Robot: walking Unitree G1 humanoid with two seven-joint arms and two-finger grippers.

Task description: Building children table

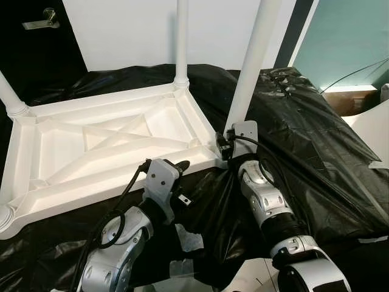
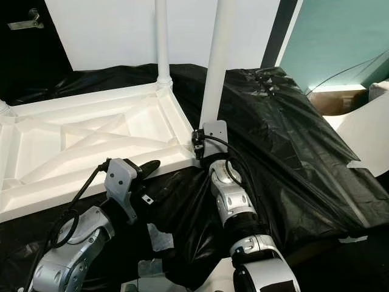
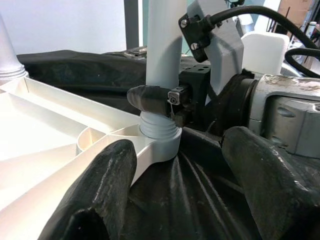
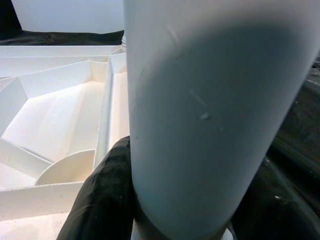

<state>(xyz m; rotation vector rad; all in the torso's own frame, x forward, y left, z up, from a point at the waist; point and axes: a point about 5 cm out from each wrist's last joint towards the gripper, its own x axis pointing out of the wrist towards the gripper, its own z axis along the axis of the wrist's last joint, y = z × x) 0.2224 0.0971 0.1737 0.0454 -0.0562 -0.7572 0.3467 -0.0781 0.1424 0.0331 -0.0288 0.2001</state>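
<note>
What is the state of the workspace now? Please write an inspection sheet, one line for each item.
Surface: black plastic sheeting, wrinkled, covers the work area.
Job's things: white tabletop lies upside down, ribs showing; white legs stand in its corners; the near-right leg sits in its corner socket.
Clutter: white scraps on the sheeting near the arms.
Grippers: right gripper closed around the base of the near-right leg; left gripper open, at the tabletop's near edge, holding nothing.
Cables: black cables run along both arms.
Surroundings: white wall panel, teal wall, door handle, cardboard box.
</note>
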